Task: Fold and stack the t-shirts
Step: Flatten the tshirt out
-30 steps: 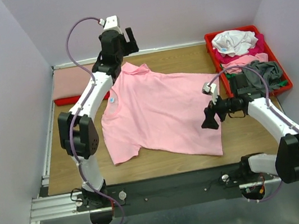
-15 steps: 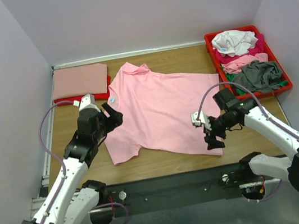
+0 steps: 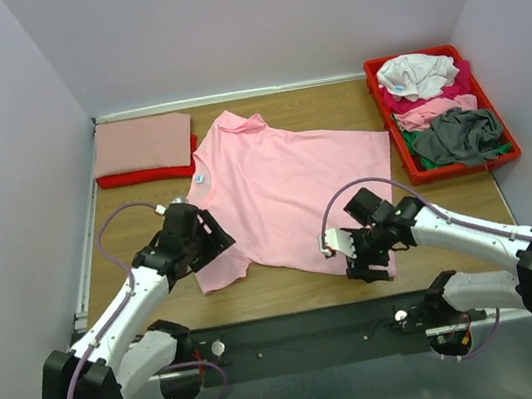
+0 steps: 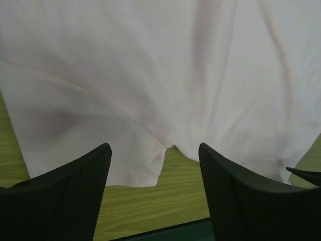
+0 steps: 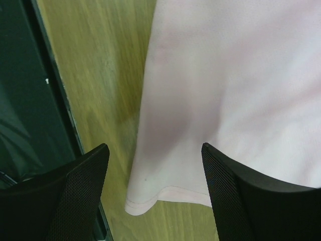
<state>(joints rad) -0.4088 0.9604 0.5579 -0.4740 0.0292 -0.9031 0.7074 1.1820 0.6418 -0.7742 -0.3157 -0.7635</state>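
A light pink t-shirt (image 3: 290,191) with a small blue neck label lies spread on the wooden table. My left gripper (image 3: 214,240) is open, low over its near left sleeve; in the left wrist view the sleeve hem and armpit notch (image 4: 150,165) lie between the fingers. My right gripper (image 3: 355,264) is open over the shirt's near right bottom corner (image 5: 145,201), which shows between the fingers in the right wrist view. A folded salmon shirt (image 3: 143,144) lies on a red one at the back left. More t-shirts, white, magenta, pink and grey (image 3: 458,134), fill the tray.
A red plastic tray (image 3: 385,110) stands at the back right against the wall. The dark rail (image 3: 307,330) carrying the arm bases runs along the table's near edge, close behind both grippers. Walls close in the left, back and right.
The left arm swung from the back by the collar down to the shirt's near left sleeve. The right gripper moved left and nearer, to the shirt's bottom right corner. The shirt has not moved.
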